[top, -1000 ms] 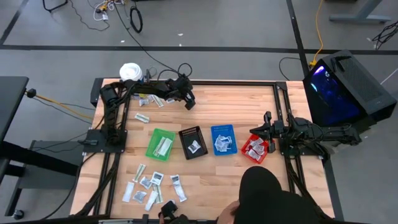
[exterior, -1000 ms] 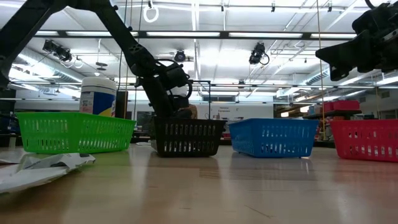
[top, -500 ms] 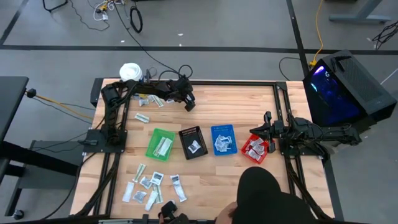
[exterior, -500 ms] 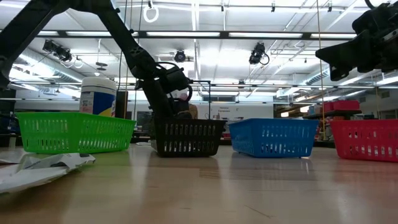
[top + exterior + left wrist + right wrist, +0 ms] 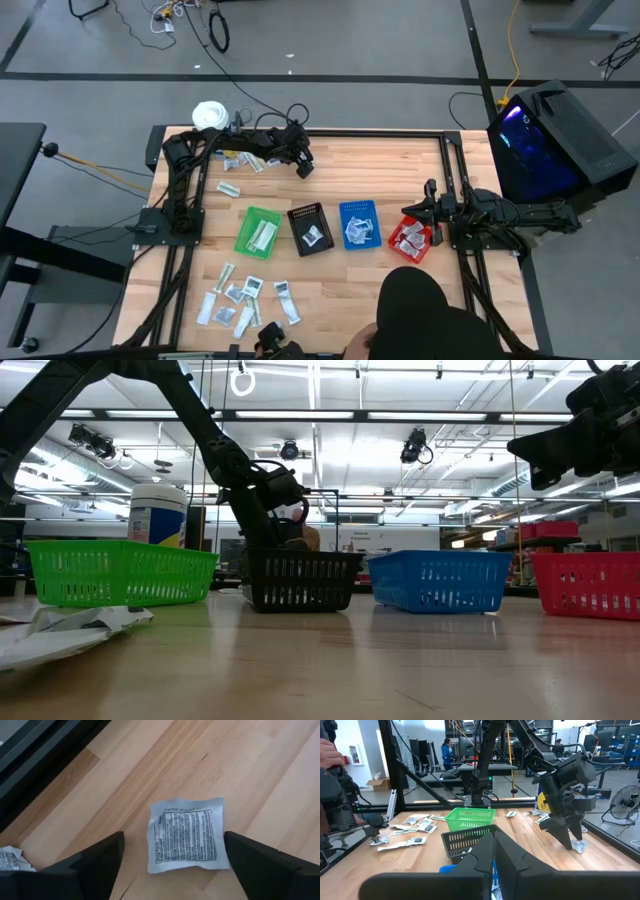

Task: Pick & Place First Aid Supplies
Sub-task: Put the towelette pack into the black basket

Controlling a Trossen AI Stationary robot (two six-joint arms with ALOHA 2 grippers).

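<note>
**Item: sachet pick-up, approach stage.**

- White cylindrical tub (image 5: 209,114): far left corner of the pale wooden surface (image 5: 380,170), outside the work.
- Left claw (image 5: 303,166): low over the far side of the surface, fingers spread to either side of a small flat white sachet printed with black text (image 5: 186,840). The sachet lies flat on the wood, touched by neither finger. Judged step: lowering to grasp it.
- Loose sachets and strip packets (image 5: 243,160): a small cluster just beside the left claw; a larger pile (image 5: 240,298) on the near left of the surface.
- Green mesh bin (image 5: 258,231), black mesh bin (image 5: 310,228), blue mesh bin (image 5: 359,224), red mesh bin (image 5: 412,239): in a row across the middle, each already holding some packets.
- Right claw (image 5: 409,208): fingers pressed together, holding nothing, waiting above the red bin.
- Person (image 5: 425,315): at the near edge.

Next move, as judged: settle the fingers flush against the wood and close on the sachet's edges; it is thin, so a high pinch would probably miss it. Then lift and carry it to a bin.
</note>
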